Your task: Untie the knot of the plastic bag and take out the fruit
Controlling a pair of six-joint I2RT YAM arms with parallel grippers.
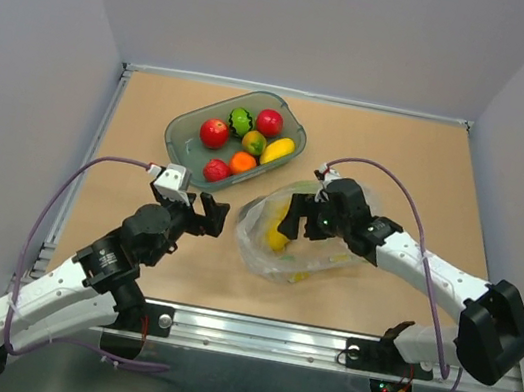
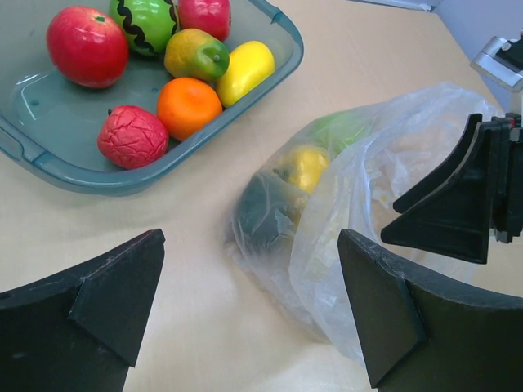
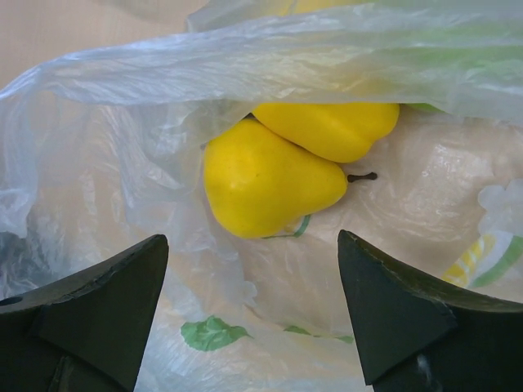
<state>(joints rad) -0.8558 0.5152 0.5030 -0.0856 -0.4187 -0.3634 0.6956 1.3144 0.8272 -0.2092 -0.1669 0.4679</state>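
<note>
- Right gripper [image 3: 251, 238] is hanging w/ fingers spread wide, gripping nothing, over the plastic bag [image 1: 331, 266].
- Bag is lying crumpled on the table [image 1: 428, 175], just beside the tray [image 1: 178, 125] w/ a strip of bare tabletop between them.
- Fruit [image 3: 265, 184] is sitting inside the bag: two yellow pcs are touching each other, framed between the right fingers in the wrist view, w/ a fold of plastic draping over the upper one.
- Dark green pc [image 2: 261, 212] & a green one [image 2: 343, 131] are showing thru the film at the bag's end nearest the tray.
- Left gripper [image 2: 251, 237] is hovering near the tray, on the same side of it as the bag, jaws apart & empty, touching neither.
- Tray is holding its own red, orange, green & yellow toy pcs.
</note>
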